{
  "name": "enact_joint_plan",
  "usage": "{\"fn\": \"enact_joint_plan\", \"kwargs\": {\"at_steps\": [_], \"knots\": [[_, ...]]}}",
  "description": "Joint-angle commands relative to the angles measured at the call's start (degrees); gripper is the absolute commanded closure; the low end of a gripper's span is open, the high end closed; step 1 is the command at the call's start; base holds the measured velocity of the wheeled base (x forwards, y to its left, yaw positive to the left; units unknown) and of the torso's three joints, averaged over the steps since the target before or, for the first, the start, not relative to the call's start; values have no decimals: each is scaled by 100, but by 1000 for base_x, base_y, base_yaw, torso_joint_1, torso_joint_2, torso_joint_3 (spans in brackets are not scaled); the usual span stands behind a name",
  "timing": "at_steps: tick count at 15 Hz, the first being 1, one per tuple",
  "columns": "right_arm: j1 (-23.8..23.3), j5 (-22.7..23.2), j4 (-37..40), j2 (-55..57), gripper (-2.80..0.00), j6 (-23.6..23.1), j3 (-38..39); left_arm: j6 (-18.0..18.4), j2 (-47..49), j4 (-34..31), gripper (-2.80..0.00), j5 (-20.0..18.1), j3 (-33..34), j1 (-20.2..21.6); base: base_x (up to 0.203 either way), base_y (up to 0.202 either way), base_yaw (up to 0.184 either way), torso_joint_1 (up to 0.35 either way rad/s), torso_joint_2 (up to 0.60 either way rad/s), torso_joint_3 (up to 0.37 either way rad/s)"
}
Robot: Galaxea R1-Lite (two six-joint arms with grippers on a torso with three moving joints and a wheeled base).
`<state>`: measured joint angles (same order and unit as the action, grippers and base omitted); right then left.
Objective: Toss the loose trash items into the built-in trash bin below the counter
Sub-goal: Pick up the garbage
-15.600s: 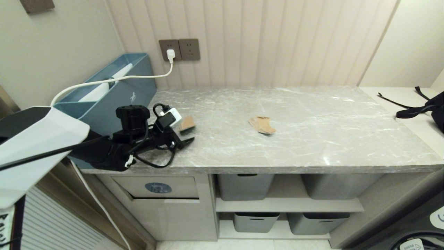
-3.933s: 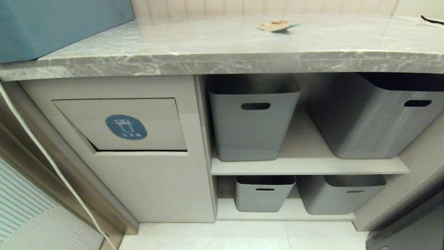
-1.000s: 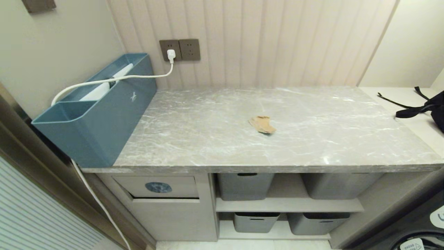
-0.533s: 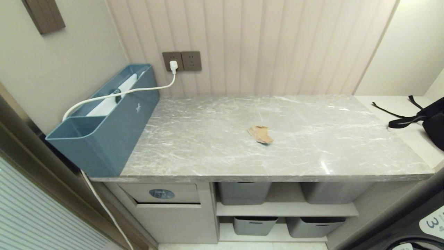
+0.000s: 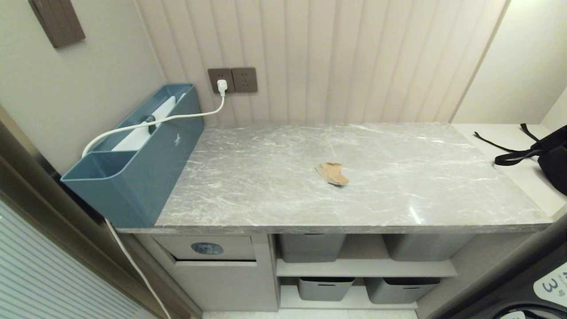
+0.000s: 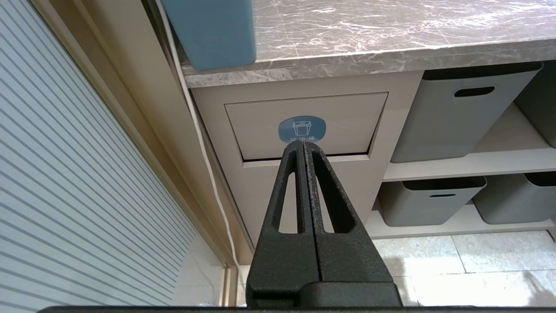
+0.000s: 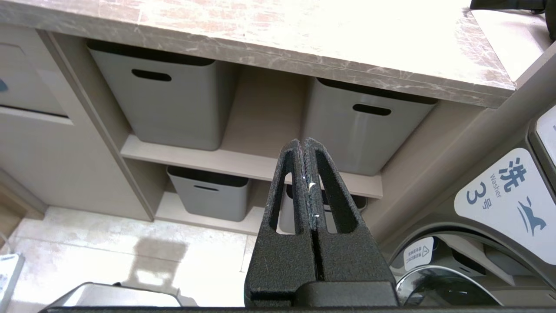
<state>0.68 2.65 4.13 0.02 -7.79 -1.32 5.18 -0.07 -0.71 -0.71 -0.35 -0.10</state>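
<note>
Head view: a torn cardboard scrap (image 5: pixel 333 173) lies mid-table (image 5: pixel 248 195), light, limp, likely best pinched at its raised edge. Both tools, left (image 6: pixel 303 145) and right (image 7: pixel 303 143), are held above table height, pressed together and empty, before the bin flap (image 6: pixel 304 126).

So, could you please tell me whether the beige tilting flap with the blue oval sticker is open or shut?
Slightly ajar: the beige tilting flap shows a dark gap along its bottom edge and sits tilted into the cabinet front.

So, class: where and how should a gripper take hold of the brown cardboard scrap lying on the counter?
Probably from above, pinching the cardboard scrap across its narrower middle. It lies low and crumpled on the counter, with open slab all round, so fingers can likely straddle it.
</note>
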Motion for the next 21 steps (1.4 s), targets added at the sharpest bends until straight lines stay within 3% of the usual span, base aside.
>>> {"fn": "enact_joint_plan", "kwargs": {"at_steps": [1, 5, 8, 11, 13, 16, 19, 21], "knots": [[2, -5, 25, 56, 0, -88, -70, 0, -1, 0, 0, 0, 0, 1, 0, 0, 0, 0, 0, 0], [8, -3, -3, 1221, 0, -31, -1367, 0, -1, 0, 0, 0, 0, 1, 0, 0, 0, 0, 0, 0], [115, 285, -335, 3619, 0, 428, -2611, 0, -1, 0, 0, 0, 0, 1, 0, 0, 0, 0, 0, 0], [708, 870, -1365, 5717, 0, 1201, -3304, 0, -1, 0, 0, 0, 0, 1, 0, 0, 0, 0, 0, 0], [1148, 1065, -2423, 6982, 0, 2256, -3620, 0, -1, 0, 0, 0, 0, 1, 0, 0, 0, 0, 0, 0], [1957, 929, -3441, 8440, 0, 4508, -4183, 0, -1, 0, 0, 0, 0, 1, 0, 0, 0, 0, 0, 0], [2399, 776, -3747, 9340, 0, 6316, -4614, 0, -1, 0, 0, 0, 0, 1, 0, 0, 0, 0, 0, 0], [2462, 685, -3670, 9711, 0, 7081, -4839, 0, -1, 0, 0, 0, 0, 1, 0, 0, 0, 0, 0, 0]]}}
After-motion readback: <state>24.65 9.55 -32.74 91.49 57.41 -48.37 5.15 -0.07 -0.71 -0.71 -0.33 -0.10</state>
